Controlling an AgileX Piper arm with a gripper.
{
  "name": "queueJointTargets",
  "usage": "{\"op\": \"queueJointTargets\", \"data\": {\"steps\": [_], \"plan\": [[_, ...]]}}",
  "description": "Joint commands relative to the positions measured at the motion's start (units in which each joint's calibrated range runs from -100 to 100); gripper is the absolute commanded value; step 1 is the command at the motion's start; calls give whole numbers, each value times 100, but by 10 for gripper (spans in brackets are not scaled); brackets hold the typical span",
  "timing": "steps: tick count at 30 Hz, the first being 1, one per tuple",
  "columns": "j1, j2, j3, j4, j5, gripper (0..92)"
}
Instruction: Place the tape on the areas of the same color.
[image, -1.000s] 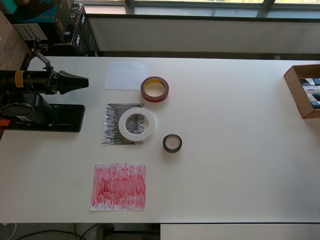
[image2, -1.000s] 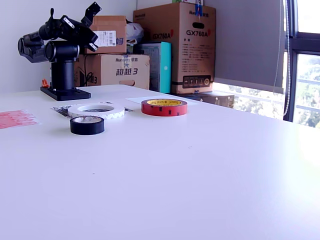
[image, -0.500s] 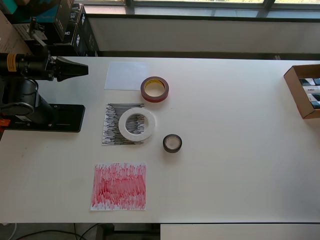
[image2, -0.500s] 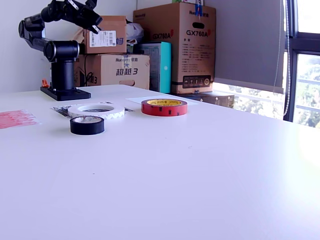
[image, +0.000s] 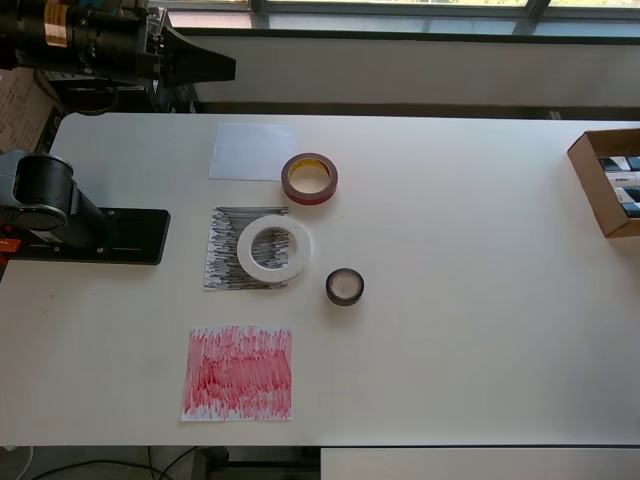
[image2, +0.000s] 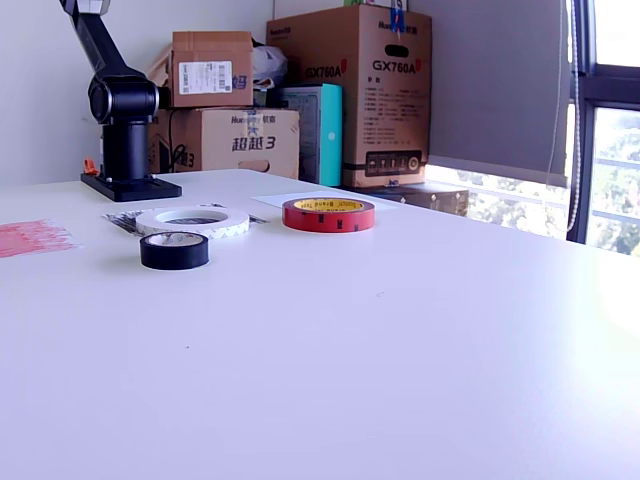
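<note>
Nearest the exterior camera, the table (image2: 400, 360) was a smooth, matte white slab, bare across its front. On it sat the small black roll (image2: 174, 250) — a squat, glossy band with a pale inner core, lying flat and clear of every sheet. From overhead it (image: 345, 287) lay just to the right of the black-streaked paper (image: 222, 250), not touching it.

Behind it lay the wide white ring (image2: 193, 221), low and flat with a broad hole. The overhead view showed this ring (image: 274, 248) resting on the right part of the black-streaked paper, a rectangle covered in dense pen hatching, with its rim overhanging the right edge. The red-streaked paper (image: 239, 372) lay apart toward the overhead view's bottom, scribbled in uneven red strokes and carrying nothing.

Further back stood the dark-red ring (image2: 328, 213), thick-walled with a yellowish printed core. Overhead, it (image: 309, 178) sat just beside the lower right corner of the plain white paper (image: 253, 151), perhaps overlapping that corner.

Farthest off, the black arm base (image2: 125, 140) rose from its flat plate. The gripper (image: 208, 68) — tapered, dark — hung beyond the table's far edge, its jaws together.
</note>
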Motion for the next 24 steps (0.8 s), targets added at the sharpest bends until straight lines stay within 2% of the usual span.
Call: {"op": "queueJointTargets", "data": {"steps": [1,4,7,12,16,24], "plan": [[24,1436,-812,1,857,5],[0,1708,-812,61,988,5],[-24,1932,-884,519,1037,5],[-8,2269,-1393,2114,1094,5],[-16,2652,-2020,3345,1569,5],[16,3504,-2820,5101,1978,5]]}}
